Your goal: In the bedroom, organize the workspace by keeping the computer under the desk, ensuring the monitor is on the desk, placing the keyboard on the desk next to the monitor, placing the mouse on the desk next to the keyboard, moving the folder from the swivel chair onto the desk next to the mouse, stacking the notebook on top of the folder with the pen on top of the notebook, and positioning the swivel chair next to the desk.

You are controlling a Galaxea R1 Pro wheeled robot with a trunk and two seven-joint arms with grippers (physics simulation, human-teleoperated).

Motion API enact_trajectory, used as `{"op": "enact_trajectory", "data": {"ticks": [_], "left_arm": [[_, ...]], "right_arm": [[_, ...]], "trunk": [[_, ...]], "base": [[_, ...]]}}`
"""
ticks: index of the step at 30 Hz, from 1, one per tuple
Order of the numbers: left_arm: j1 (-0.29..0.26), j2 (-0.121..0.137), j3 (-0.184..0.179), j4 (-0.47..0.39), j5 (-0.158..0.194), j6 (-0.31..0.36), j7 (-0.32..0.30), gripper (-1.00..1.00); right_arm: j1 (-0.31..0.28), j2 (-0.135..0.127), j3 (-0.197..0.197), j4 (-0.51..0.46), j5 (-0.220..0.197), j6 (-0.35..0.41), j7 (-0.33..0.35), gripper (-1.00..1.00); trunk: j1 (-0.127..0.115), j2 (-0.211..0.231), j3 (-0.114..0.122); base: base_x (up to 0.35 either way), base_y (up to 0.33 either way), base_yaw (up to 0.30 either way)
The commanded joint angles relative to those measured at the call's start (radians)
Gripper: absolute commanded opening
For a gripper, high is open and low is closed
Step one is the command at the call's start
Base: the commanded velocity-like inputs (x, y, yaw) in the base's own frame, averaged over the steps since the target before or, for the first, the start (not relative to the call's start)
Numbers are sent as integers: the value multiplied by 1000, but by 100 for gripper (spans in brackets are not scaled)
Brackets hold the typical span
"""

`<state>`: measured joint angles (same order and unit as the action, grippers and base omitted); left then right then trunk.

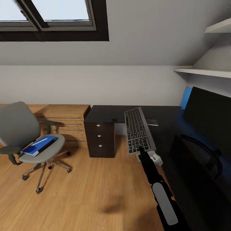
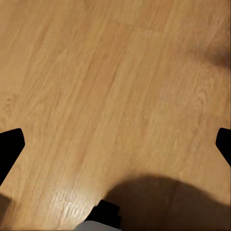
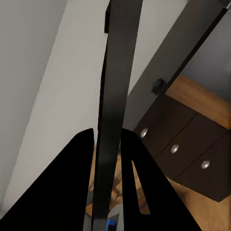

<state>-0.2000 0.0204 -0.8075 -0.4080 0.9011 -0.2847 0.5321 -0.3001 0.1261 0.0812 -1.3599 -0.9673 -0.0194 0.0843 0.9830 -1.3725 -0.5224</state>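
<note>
Above desk (image 1: 106,113) edge, at 1 o'clock of floor: keyboard (image 1: 138,130) clamped edgewise in right gripper (image 3: 107,144), not yet laid beside monitor (image 1: 210,117). Left gripper (image 2: 115,144) spread, empty. At 9 o'clock: folder (image 1: 39,145) on swivel chair (image 1: 19,128), unmoved.

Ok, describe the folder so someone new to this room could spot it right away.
Start at the grey swivel chair standing on the wood floor, left of the black desk. On its seat lies the folder, a flat rectangle. Its bright blue cover with a black edge sets it apart from the grey upholstery and the oak drawers behind.
</note>
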Motion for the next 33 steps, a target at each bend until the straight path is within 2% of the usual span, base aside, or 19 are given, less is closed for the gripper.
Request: {"op": "enact_trajectory", "data": {"ticks": [1, 13, 22, 24, 25, 29, 33], "left_arm": [[-1, 1, -9, -1, 11, -5, 5, 100], [-1, 1, -9, -1, 11, -5, 5, 100], [-1, 1, -9, -1, 11, -5, 6, 100], [-1, 1, -9, 0, 11, -5, 5, 100], [-1, 1, -9, 0, 12, -5, 5, 100], [-1, 1, -9, -1, 11, -6, 5, 100], [-1, 1, -9, -1, 11, -6, 5, 100]], "right_arm": [[-1, 0, 1, -2, -13, -1, 6, -100], [-1, 0, 0, -4, -13, 2, 5, -100], [-1, 1, 0, -6, -18, 1, 12, -100], [-1, 3, 0, -6, -48, 0, 16, -100], [-1, 2, -1, -6, -84, 0, 17, -100], [-1, 0, 0, -5, -146, 0, 16, -100], [-1, 0, -1, -4, -166, -2, 11, -100]], "trunk": [[0, -1, -1], [0, -1, -1], [0, -1, -1], [0, -1, -1], [0, -1, -1], [0, -1, -1], [0, -1, -1]], "base": [[-2, -319, 0], [-122, -200, 0], [-152, -300, 0], [-116, -309, 0], [-106, -307, 0], [-75, -314, 0], [-20, -333, 0]]}}
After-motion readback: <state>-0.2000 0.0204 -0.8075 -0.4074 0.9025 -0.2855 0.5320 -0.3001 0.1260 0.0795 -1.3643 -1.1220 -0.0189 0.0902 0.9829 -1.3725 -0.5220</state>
